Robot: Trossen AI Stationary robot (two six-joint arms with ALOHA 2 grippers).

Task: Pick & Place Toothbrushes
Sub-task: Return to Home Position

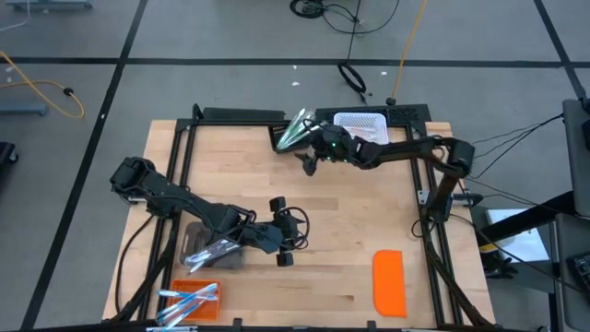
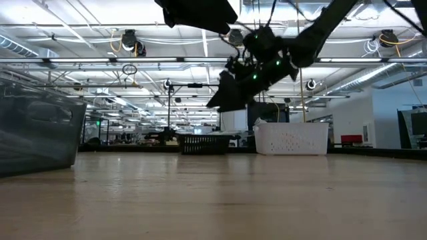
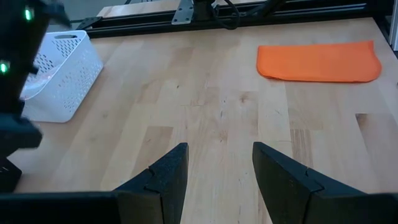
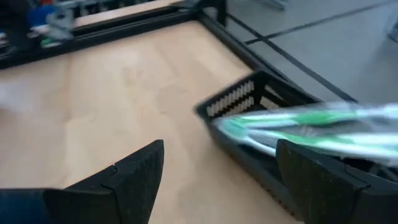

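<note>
Wooden tabletop (image 1: 350,221), bare across the middle. Nearest the front edge: orange bin (image 1: 205,312) holding blue toothbrushes (image 1: 187,294), orange lid (image 1: 389,281) alongside but well apart. Just behind, left gripper (image 3: 217,155), fingers spread, nothing between them. Farther back, right gripper (image 4: 217,149), likewise wide open and empty, just short of black bin (image 4: 239,99). Green toothbrushes (image 4: 298,121) inside, long axis crosswise to those fingers, ends jutting past the rim; worth clearing when drawing back. Blurred, count unclear. White bin (image 1: 359,122) beyond, contents hard to make out.
</note>
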